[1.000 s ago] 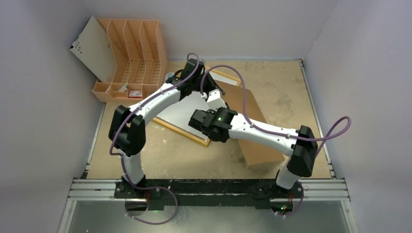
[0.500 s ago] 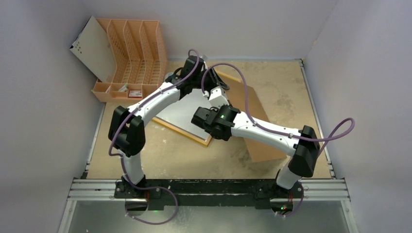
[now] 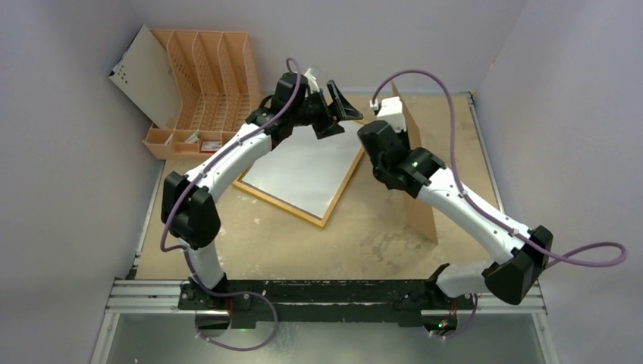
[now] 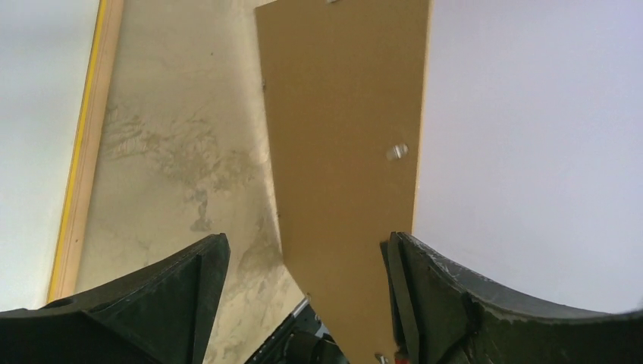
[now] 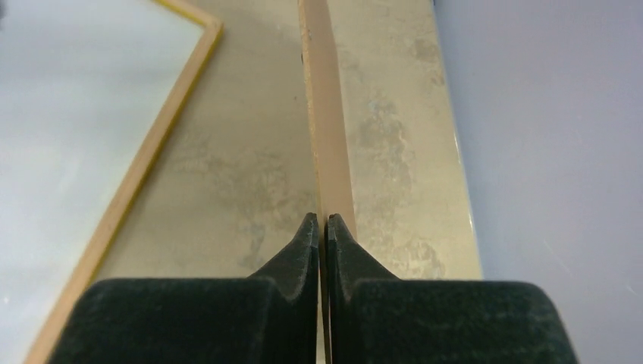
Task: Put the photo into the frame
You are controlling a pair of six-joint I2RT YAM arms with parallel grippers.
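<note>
The right jaws pinch the brown board's (image 3: 423, 216) edge, holding it upright beside the frame (image 3: 282, 205). The frame lies flat on the tabletop (image 3: 250, 243) with the photo (image 3: 299, 171) apparently inside, white back up. The left jaws stand wide apart, empty. Gripped by one thin edge, the board could swing or slip onto the frame. Only the right wrist view shows that pinch; only the overhead view shows the whole frame.

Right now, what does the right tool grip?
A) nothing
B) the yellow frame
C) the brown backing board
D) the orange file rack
C: the right tool is shut on the thin edge of the brown backing board, which stands on edge beside the frame.
</note>
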